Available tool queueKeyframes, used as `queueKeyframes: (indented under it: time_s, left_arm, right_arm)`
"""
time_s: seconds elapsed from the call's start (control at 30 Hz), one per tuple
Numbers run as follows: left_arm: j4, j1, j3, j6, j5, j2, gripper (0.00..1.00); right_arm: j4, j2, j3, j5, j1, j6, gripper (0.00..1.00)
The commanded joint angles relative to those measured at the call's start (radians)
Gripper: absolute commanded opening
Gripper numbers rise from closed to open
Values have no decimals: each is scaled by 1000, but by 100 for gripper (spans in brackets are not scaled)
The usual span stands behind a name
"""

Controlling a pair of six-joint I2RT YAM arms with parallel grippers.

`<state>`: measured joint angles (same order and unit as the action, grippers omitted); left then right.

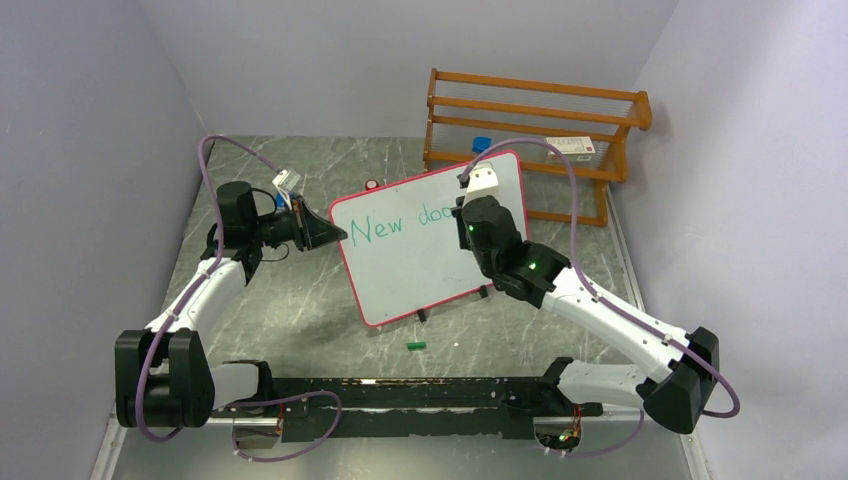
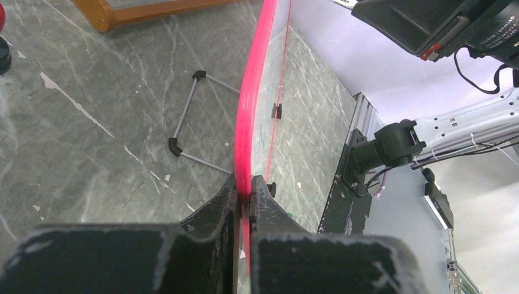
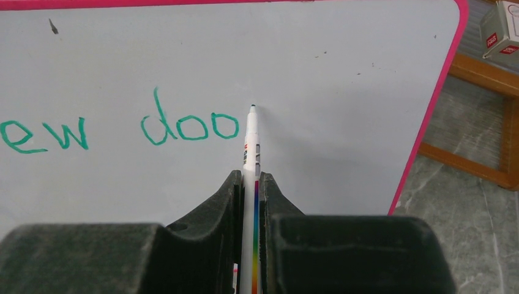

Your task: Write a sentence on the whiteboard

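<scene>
Green ink is what catches the eye: the sentence (image 3: 183, 127) so far reads "New doo", one line across the upper part of the whiteboard (image 1: 420, 262). The whiteboard stands near the middle of the grey marbled worktop (image 1: 300, 315), leaning back on small black feet, its pink-red rim turned a little so the right corner sits farther from the arms.

The left hand (image 2: 245, 188) is clenched on the board's left edge, one finger on either side of the rim. From that wrist a thin wire stand (image 2: 186, 122) shows on the worktop behind the board.

The right hand (image 3: 251, 182) is clamped on a white marker (image 3: 250, 144) with a rainbow stripe down its barrel. The dark tip points up at the board, just to the right of the last "o"; whether it actually presses on the surface I cannot tell.

A small green cap (image 1: 416, 345) lies on the worktop in front of the board, apart from its feet. Behind the board, against the back wall, stands a wooden rack (image 1: 540, 105) with a small white box (image 1: 572, 148) on it
</scene>
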<state>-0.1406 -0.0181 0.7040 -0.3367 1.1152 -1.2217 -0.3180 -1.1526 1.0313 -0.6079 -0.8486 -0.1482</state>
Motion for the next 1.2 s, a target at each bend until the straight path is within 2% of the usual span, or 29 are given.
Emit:
queueKeyframes:
  time_s: [0.0,1.17]
  left_arm:
    - [18,15,6,35,-36,-5,5]
    - [5,15,4,27,-27,-13,5]
  right_arm:
    - [23,19,-16,24,15,12,0]
    - [43,-22,-25,86,49,11,0]
